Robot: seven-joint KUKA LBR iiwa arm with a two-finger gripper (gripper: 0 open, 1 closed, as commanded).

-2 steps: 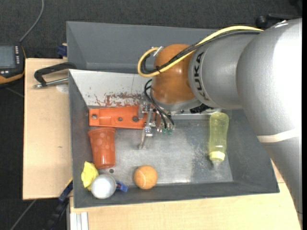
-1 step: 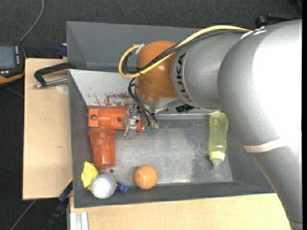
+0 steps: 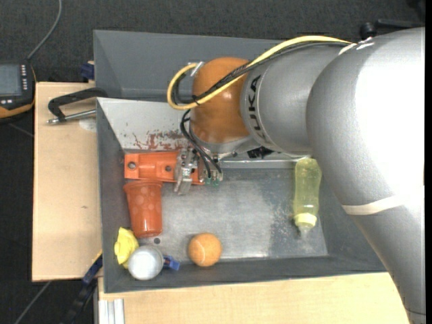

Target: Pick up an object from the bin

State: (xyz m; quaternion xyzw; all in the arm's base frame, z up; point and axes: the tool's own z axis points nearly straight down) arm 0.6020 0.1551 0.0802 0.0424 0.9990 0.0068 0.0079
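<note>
My jaws are down in the far-left part of the bin (image 3: 236, 211), right at the right end of the flat orange block (image 3: 150, 166) by the left wall. Open or clamped on it? I cannot tell. An orange cup (image 3: 144, 208) touches the block's near side. An orange ball (image 3: 204, 249) and a pale yellow bottle (image 3: 306, 191) lie well apart.

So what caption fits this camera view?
Arm low in the bin, beside an orange toy; ball and bottle lie apart.

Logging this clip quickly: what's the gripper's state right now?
Gripper: cannot be told; it sits at the right end of the orange toy.
</note>
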